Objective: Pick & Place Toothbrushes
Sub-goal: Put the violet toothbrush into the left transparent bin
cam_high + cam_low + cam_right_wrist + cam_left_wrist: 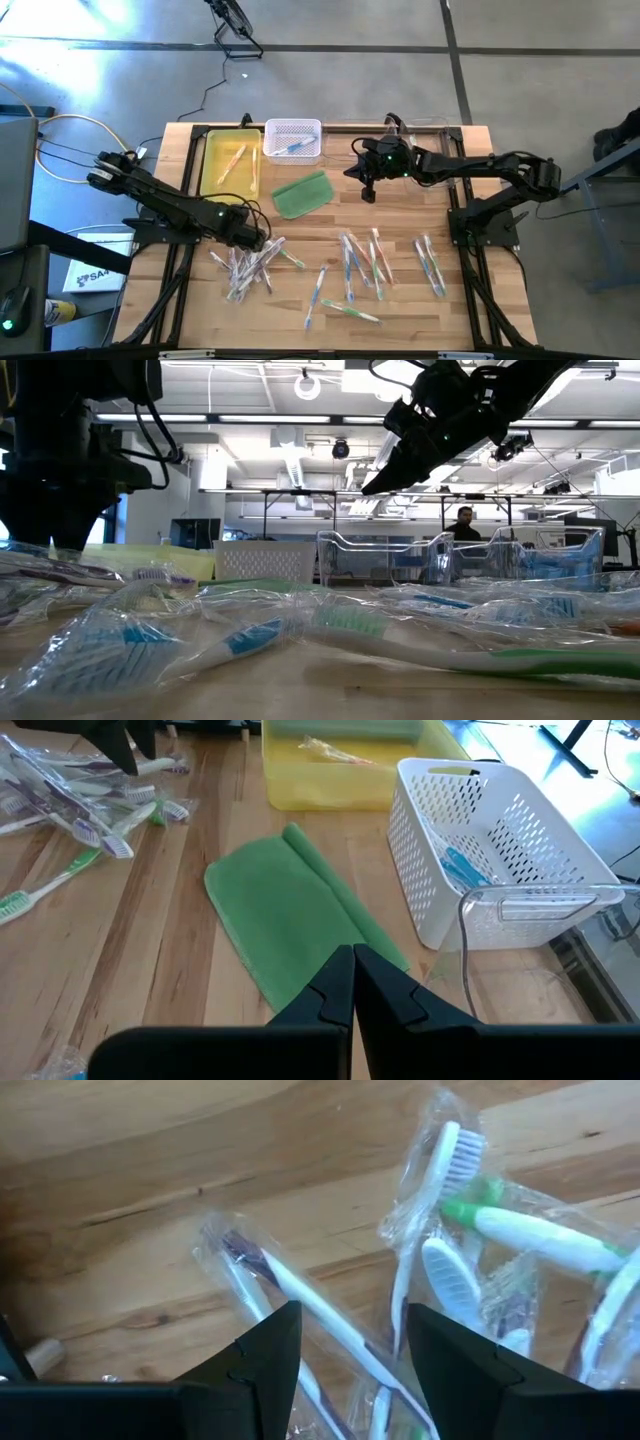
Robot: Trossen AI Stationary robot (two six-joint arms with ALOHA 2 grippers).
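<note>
Many toothbrushes lie flat on the wooden table, most in clear wrappers: a pile [248,265] at the left, a group [362,258] in the middle, and a few [430,262] at the right. My left gripper [258,240] points down over the left pile and is open. Its fingers [268,1342] stand on either side of a wrapped white and purple toothbrush [300,1305], above it. My right gripper [366,192] hovers shut over the table's far middle, beside the green pad [290,910], holding nothing.
At the far edge stand a yellow tray [212,165] with two orange toothbrushes, a white perforated basket [500,830] with a blue toothbrush, and a clear container [430,128]. The folded green pad [302,193] lies in front of them. A person sits in the room behind the table.
</note>
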